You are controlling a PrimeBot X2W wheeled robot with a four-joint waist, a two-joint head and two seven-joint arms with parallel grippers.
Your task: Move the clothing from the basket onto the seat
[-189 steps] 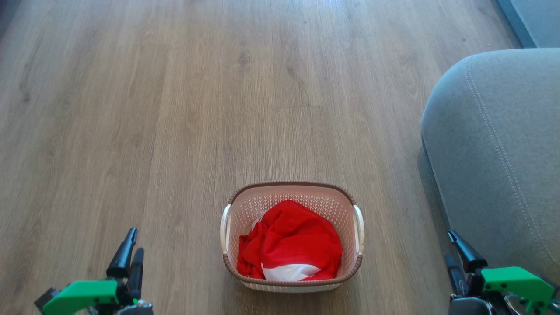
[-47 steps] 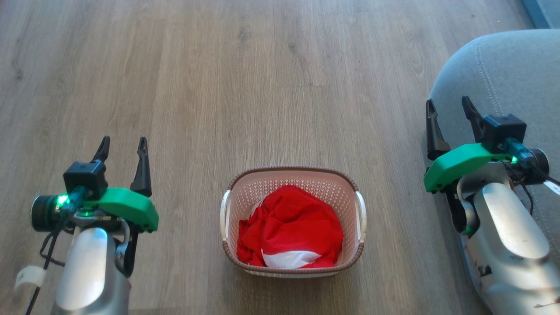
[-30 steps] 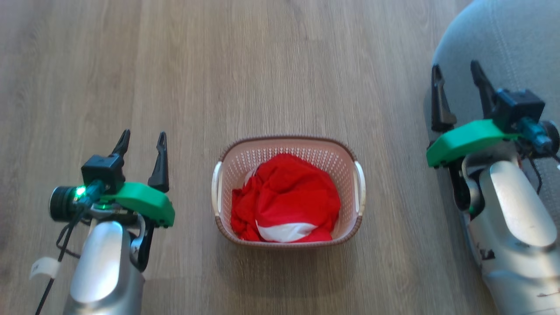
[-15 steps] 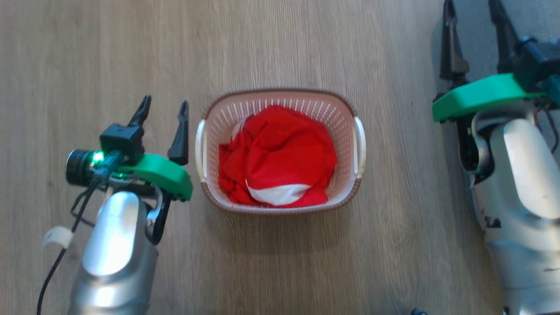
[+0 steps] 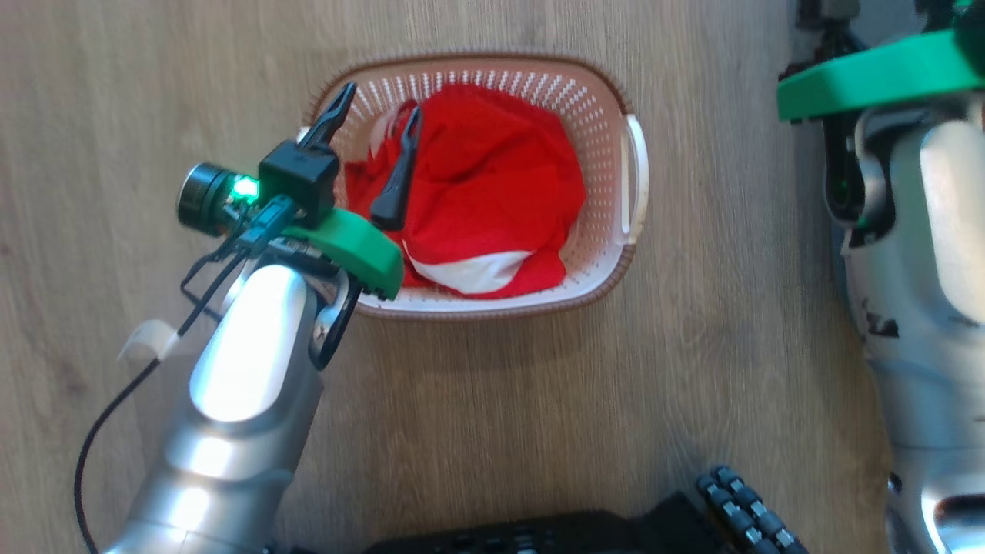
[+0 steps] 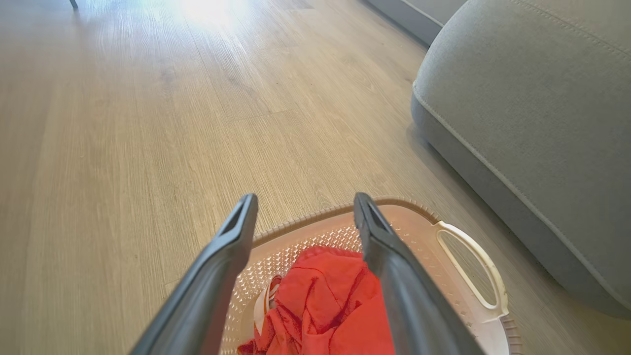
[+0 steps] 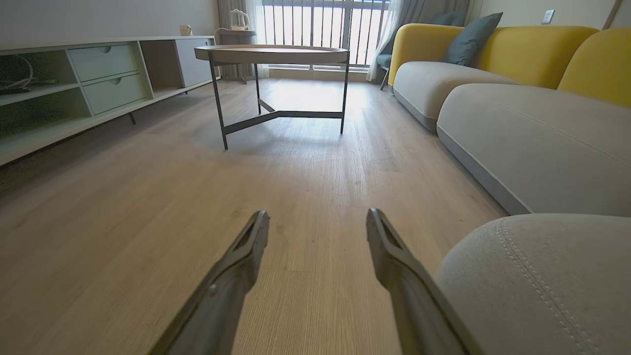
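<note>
The clothing [image 5: 492, 169], red with a white stripe, lies bunched in the cream basket [image 5: 637, 177] on the wood floor. My left gripper [image 5: 382, 101] hangs open over the basket's left part, one finger above its left rim, the other above the red fabric. In the left wrist view the left gripper [image 6: 304, 199] spreads wide over the clothing [image 6: 325, 305], holding nothing, with the basket [image 6: 473, 266] below it and the grey seat [image 6: 532, 98] to the right. My right gripper [image 7: 318, 214] is open and empty above the floor, next to the seat [image 7: 537, 281].
My right arm's green mount [image 5: 877, 69] and silver forearm fill the head view's right edge. My dark base [image 5: 616, 527] shows at the bottom. Farther off stand a round metal-legged table [image 7: 271, 54], a low cabinet [image 7: 74, 79] and a yellow-backed sofa [image 7: 493, 49].
The head camera has tipped down, so the whole scene has shifted. My left gripper has swung right, from beside the basket to over it. Both grippers stay open.
</note>
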